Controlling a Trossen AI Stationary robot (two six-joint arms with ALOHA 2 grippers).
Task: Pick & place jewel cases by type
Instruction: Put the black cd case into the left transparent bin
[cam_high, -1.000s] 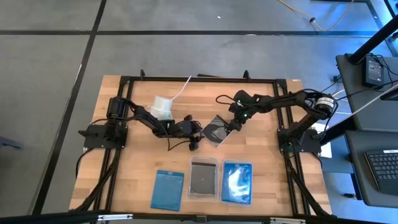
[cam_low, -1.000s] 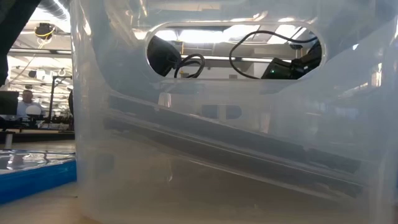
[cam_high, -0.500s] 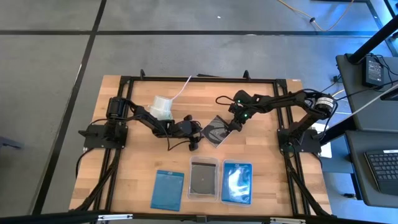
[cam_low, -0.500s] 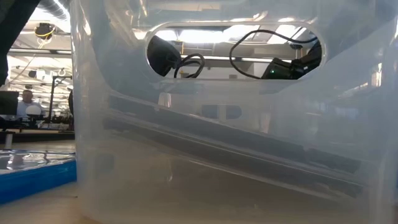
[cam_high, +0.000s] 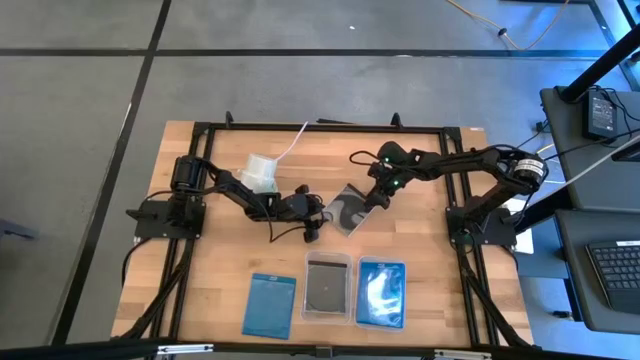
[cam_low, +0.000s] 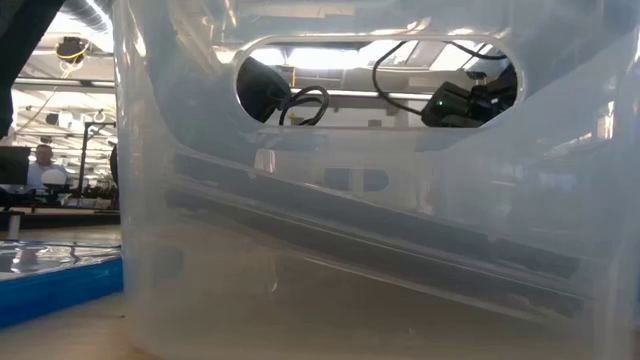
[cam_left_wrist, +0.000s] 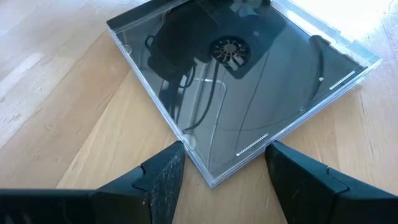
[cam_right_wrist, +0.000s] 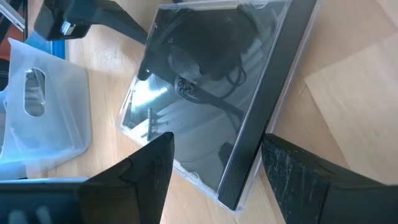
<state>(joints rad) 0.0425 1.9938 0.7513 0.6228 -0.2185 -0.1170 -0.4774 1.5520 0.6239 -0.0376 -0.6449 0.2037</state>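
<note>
L arm: reaches in from table's left edge toward the centre, past the white cup (cam_high: 262, 172).
Cup: on the wood near L arm's elbow, cord running off to the far edge.
L gripper (cam_high: 316, 214): low over the table, just left of the grey case; fingers (cam_left_wrist: 163, 180) spread apart, a corner of the case between their tips, nothing clamped.
Grey case (cam_high: 348, 209): mid-table btwn the two grippers, turned diamond-wise, lying flat; dark tray w/ hub shows through the clear lid (cam_left_wrist: 239, 81).
R gripper (cam_high: 372, 200): at the case's right edge; fingers (cam_right_wrist: 292, 180) apart, straddling the case's dark spine (cam_right_wrist: 264, 118); can't tell if they press it.
R arm: comes from the right edge, elbow bent over the table's far side.
Front row, L to R: blue case (cam_high: 270, 304) flat on bare wood; tray (cam_high: 328, 288) holding a dark grey case; blue case in 2nd tray (cam_high: 381, 292).
Low view: tray wall (cam_low: 330, 250) fills nearly all of it, case lying slanted inside.
</note>
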